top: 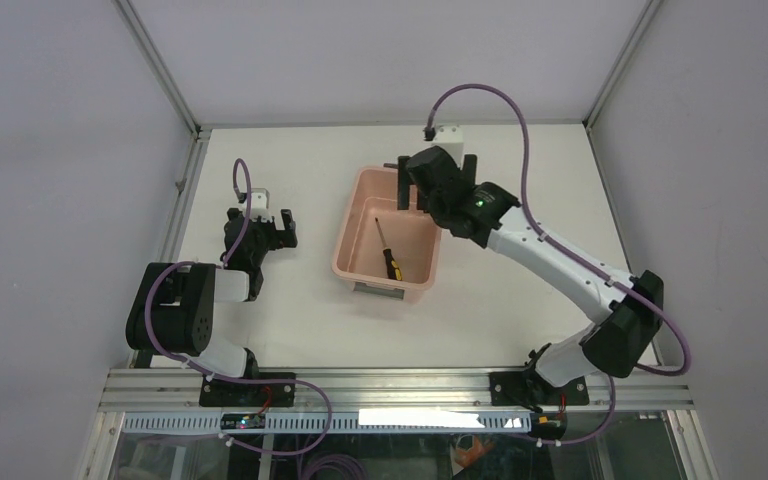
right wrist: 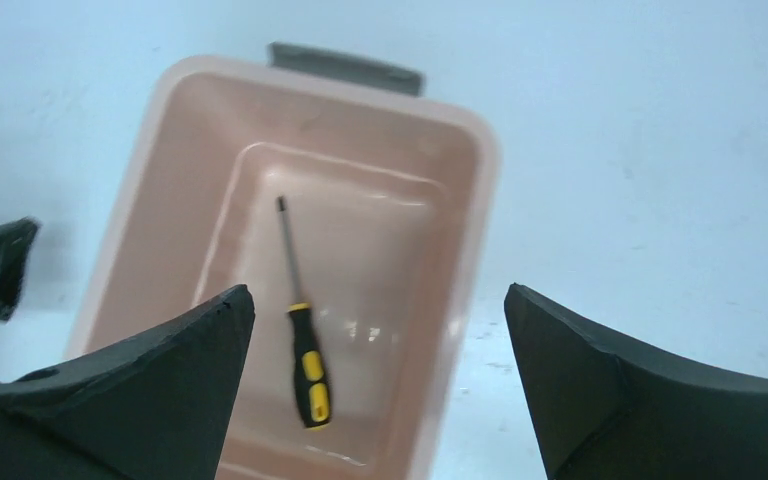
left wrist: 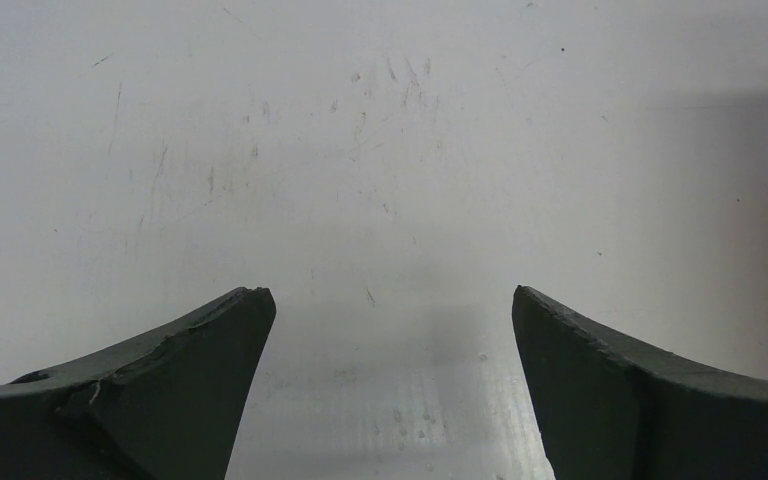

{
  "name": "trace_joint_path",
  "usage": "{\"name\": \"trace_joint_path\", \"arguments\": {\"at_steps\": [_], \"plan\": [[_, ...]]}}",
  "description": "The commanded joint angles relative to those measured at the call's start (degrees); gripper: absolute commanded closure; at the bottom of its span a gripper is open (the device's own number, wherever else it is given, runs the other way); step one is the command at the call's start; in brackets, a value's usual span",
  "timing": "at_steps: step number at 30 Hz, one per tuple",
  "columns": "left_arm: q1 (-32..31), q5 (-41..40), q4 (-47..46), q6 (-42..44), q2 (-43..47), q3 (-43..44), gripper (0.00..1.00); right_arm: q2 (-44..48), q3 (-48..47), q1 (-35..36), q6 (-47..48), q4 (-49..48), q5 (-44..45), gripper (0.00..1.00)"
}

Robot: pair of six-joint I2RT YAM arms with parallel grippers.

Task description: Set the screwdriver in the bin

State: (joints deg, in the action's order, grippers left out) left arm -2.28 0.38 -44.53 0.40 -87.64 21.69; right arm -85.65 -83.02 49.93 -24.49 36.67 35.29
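Lying inside one bin (top: pixel 352 228): one screwdriver (top: pixel 387 251).

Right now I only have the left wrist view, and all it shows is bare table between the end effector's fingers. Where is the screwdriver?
Observer: The screwdriver lies flat on the floor of the pink bin, with its handle toward the arm bases.
Operator: Is anything gripping it?
Observer: No. The right end effector hangs open over the bin's far end, with nothing between its fingers.
Operator: How does my left one sit relative to the bin?
Observer: The left end effector is over the table, to the left of the bin and apart from it.
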Motion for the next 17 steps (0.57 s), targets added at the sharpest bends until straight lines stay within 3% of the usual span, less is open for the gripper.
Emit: {"name": "trace_joint_path", "arguments": {"at_steps": [1,12,17], "plan": [[-0.35,0.55,-1.52,-0.93,1.24,0.28,0.01,6.62,2.1,-6.72,2.89,3.8,2.19,0.01],[-0.35,0.5,-1.53,-0.93,1.24,0.28,0.01,21.21,14.36,-31.31,2.96,8.62,-1.03,0.01],[-0.4,0.45,-1.52,-0.93,1.24,0.28,0.01,26.56,18.25,-35.25,3.2,7.06,-5.4,0.01]]}}
